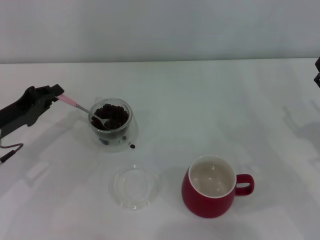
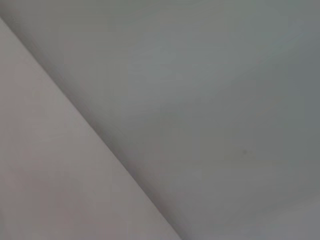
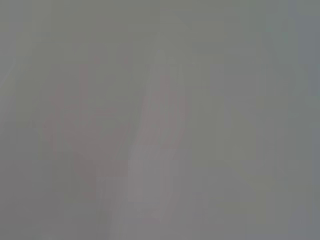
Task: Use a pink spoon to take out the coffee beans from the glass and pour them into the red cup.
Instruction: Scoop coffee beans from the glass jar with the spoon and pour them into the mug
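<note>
Head view shows my left gripper (image 1: 59, 93) near the left edge of the worktop (image 1: 210, 100), jaws clenched on the far end of the pink spoon (image 1: 82, 108). Its handle runs from my jaws toward the right and a little toward the near edge, sloping down over the rim of the glass (image 1: 111, 124), with the metal bowl lying among the coffee beans (image 1: 113, 115). The glass stands left of centre, just beside my left jaws. One loose bean (image 1: 132, 146) sits on the worktop touching or just beside the foot of the glass on its near-right side. A shallow clear dish (image 1: 135, 186) lies nearer the front edge, apart from the glass. The red cup (image 1: 213, 186) stands toward the front, right of centre, well apart from the glass, its loop handle pointing to the right edge and its mouth open upward with nothing in it that I can make out. So from the spoon bowl the cup lies to the right and toward the near edge, roughly along the line the handle already points. My right gripper (image 1: 317, 72) is only a sliver at the right edge, and whether its jaws are clenched or released I cannot tell. Neither wrist view shows anything useful, only blank grey surface.
</note>
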You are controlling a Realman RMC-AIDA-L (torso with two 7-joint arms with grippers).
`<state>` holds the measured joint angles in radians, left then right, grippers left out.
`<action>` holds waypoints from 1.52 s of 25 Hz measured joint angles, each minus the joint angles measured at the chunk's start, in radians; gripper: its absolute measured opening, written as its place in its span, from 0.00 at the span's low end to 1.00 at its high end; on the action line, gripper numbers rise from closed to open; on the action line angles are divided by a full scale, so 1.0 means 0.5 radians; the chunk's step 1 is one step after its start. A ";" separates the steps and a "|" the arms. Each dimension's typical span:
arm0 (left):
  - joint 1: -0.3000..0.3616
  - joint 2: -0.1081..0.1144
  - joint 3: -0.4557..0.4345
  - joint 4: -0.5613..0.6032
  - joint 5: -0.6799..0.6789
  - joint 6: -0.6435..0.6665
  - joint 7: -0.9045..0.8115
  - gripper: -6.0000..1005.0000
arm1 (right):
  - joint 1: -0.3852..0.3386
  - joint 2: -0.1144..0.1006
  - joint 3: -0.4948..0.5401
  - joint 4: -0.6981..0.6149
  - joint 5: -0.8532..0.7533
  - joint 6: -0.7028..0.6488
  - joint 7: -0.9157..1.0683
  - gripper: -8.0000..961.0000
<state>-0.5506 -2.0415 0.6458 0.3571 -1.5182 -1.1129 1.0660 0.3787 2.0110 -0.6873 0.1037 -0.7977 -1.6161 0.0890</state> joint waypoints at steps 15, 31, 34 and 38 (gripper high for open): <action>0.139 -0.013 0.000 -0.052 -0.228 -0.090 0.037 0.14 | 0.021 -0.002 0.000 -0.081 0.000 0.081 0.006 0.87; 0.212 -0.044 0.021 -0.052 -0.267 -0.540 0.184 0.14 | 0.065 0.001 -0.008 -0.159 0.000 0.085 0.006 0.87; 0.174 -0.057 0.042 -0.068 -0.229 -0.565 0.186 0.14 | 0.075 0.003 -0.009 -0.159 0.000 0.080 0.006 0.87; 0.077 -0.061 0.127 -0.121 -0.214 -0.555 0.186 0.14 | 0.082 0.003 -0.009 -0.159 0.000 0.075 0.006 0.87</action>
<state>-0.5119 -2.0718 0.7092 0.2967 -1.6250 -1.3903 1.1588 0.4198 2.0126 -0.6918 0.0244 -0.7977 -1.5787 0.0920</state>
